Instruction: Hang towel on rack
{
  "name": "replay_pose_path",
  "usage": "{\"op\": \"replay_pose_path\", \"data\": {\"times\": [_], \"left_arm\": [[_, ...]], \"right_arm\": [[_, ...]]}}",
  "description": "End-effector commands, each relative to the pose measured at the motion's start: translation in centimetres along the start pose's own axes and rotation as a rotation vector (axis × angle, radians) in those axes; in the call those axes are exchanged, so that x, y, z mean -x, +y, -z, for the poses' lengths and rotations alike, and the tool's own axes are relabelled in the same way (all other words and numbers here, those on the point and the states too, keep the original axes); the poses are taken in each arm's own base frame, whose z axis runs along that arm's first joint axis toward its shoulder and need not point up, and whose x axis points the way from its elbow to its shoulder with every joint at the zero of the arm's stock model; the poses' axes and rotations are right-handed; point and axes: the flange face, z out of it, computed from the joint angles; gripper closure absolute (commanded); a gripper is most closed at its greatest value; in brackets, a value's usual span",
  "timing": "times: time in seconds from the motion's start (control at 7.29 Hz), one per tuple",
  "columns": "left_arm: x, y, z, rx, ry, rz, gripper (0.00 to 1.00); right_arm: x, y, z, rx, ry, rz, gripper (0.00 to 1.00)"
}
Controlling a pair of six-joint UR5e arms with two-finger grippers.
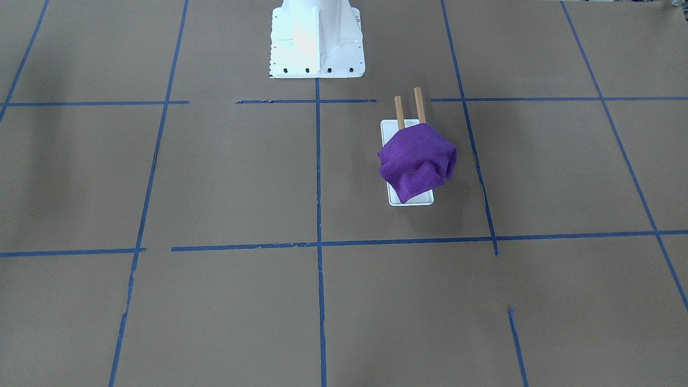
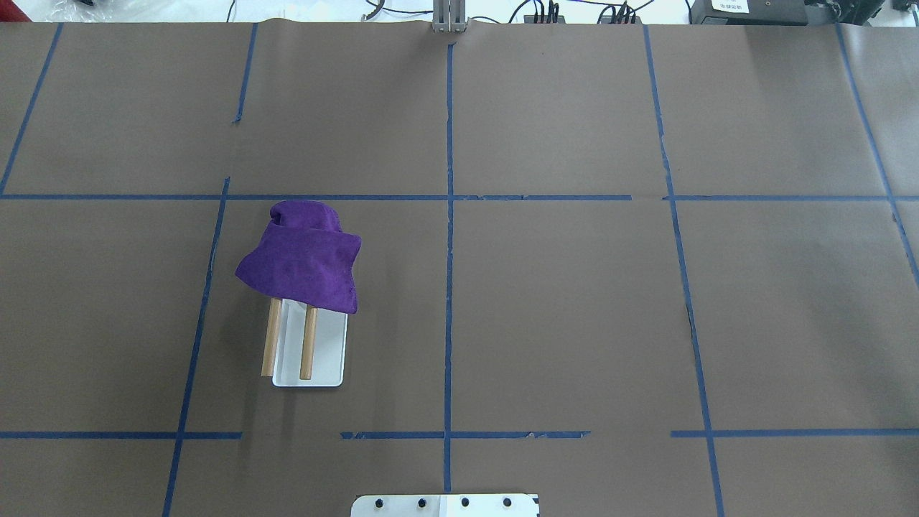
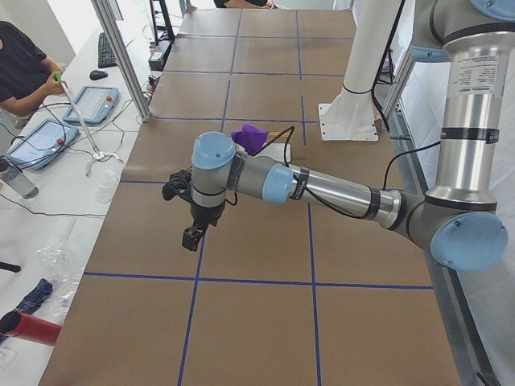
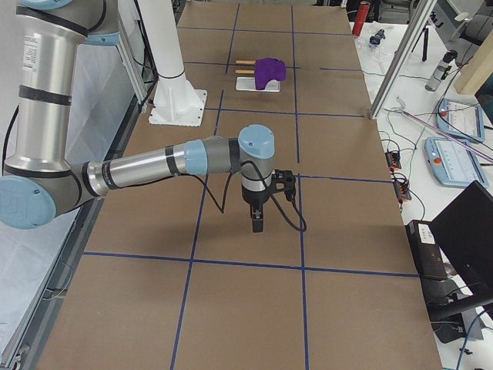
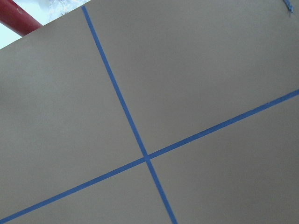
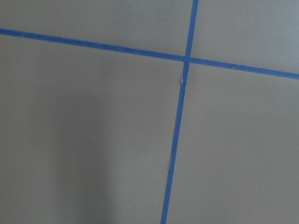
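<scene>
The purple towel (image 2: pixel 305 262) is draped over the far end of the rack's two wooden rods (image 2: pixel 309 343), bunched and hanging over both sides. The rack's white base (image 2: pixel 329 352) lies on the table's left half. The towel (image 1: pixel 416 161) and the rack base (image 1: pixel 411 200) also show in the front-facing view. My left gripper (image 3: pixel 191 237) hangs over the table's left end, far from the rack. My right gripper (image 4: pixel 256 223) hangs over the right end. Both show only in the side views, so I cannot tell whether they are open or shut. Nothing hangs from either.
The white robot pedestal (image 1: pixel 316 43) stands at the table's robot-side edge. Blue tape lines (image 2: pixel 449 215) divide the brown table into squares. A person (image 3: pixel 20 68) and control tablets (image 3: pixel 36 141) are beyond the table's far side. A red object (image 5: pixel 18 21) lies off the table's left end.
</scene>
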Motion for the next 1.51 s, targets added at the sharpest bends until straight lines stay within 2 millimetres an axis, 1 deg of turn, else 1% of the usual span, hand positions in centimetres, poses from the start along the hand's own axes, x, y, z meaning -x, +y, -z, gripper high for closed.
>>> {"op": "replay_pose_path", "data": {"times": [0.0,0.14,0.27,0.41,0.55,0.69,0.82,0.96,1.1,1.23,1.37], "left_arm": [[1.3,1.8,-0.8,0.021,0.019,0.048,0.0],[1.6,2.5,-2.4,0.046,0.089,0.106,0.0],[1.2,2.8,-2.8,0.039,0.159,0.174,0.0],[0.6,2.8,-2.5,0.026,0.194,0.211,0.0],[0.6,3.1,-2.5,0.026,0.185,0.203,0.0],[0.7,2.4,-2.5,0.024,0.184,0.205,0.0],[0.5,2.2,-2.1,0.018,0.182,0.195,0.0],[-0.1,2.2,-1.4,0.005,0.18,0.185,0.0],[-0.4,1.8,-0.8,-0.006,0.177,0.176,0.0],[-0.5,1.5,-0.7,-0.009,0.177,0.173,0.0],[-0.5,1.0,-0.5,-0.019,0.174,0.165,0.0]], "right_arm": [[-1.8,1.9,-0.5,0.049,-0.065,0.025,0.0],[-1.9,2.0,-0.7,0.052,-0.066,0.019,0.0],[-1.7,1.8,-0.4,0.043,-0.061,0.028,0.0],[-1.7,1.5,-0.3,0.04,-0.061,0.026,0.0],[-1.7,1.3,-0.2,0.038,-0.062,0.024,0.0],[-2.1,1.2,-1.1,0.044,-0.097,0.012,0.0],[-2.4,0.8,-1.5,0.021,-0.101,0.031,0.0],[-2.9,0.6,-2.3,0.021,-0.098,0.039,0.0],[-2.9,-0.3,-2.0,0.013,-0.095,0.03,0.0],[-3.1,-0.5,-2.2,0.018,-0.088,0.018,0.0],[-3.6,-0.5,-2.3,0.02,-0.044,0.02,0.0]]}}
